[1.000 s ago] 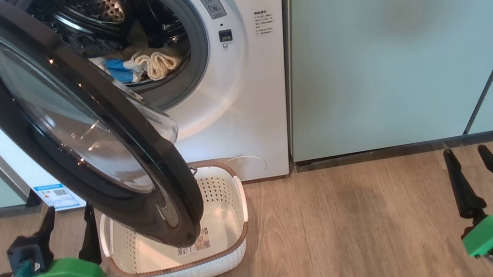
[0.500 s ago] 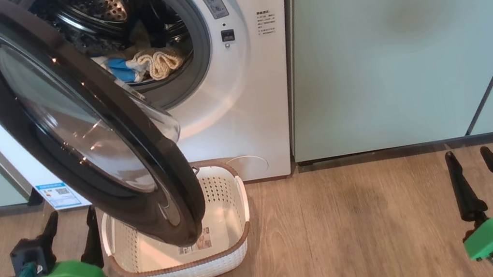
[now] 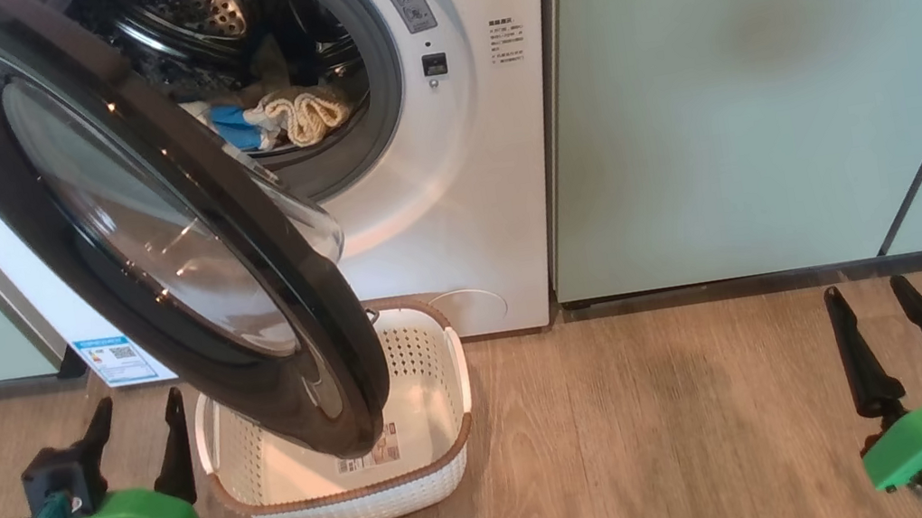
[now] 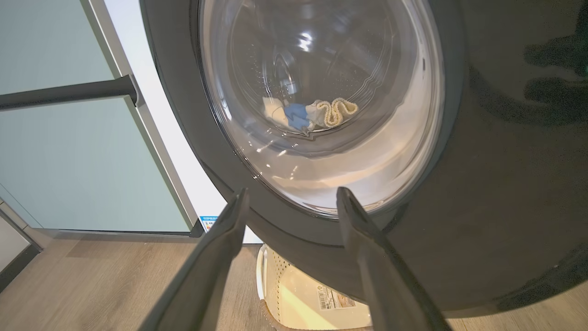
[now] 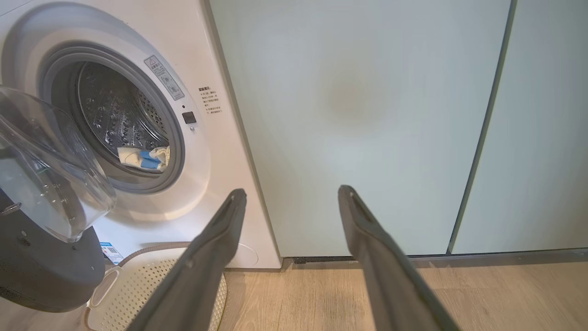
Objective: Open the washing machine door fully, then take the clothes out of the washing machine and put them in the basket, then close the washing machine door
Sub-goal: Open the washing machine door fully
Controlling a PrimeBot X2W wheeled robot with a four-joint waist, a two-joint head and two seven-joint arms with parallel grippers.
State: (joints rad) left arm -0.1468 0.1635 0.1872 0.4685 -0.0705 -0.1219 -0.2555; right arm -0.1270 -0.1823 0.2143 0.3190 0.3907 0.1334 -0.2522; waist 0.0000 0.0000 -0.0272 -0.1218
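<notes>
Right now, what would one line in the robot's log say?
washing machine door: partly open | clothes: inside washing machine | basket: on floor, no clothes visible | left gripper: open, empty | right gripper: open, empty

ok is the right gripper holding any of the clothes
No, the right gripper stands open with nothing between its fingers, and the clothes lie inside the washing machine.

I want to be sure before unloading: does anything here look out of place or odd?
Yes. The half-open door hangs over the basket, covering much of its opening, so clothes could not drop in easily. Nothing looks spilled or damaged.
</notes>
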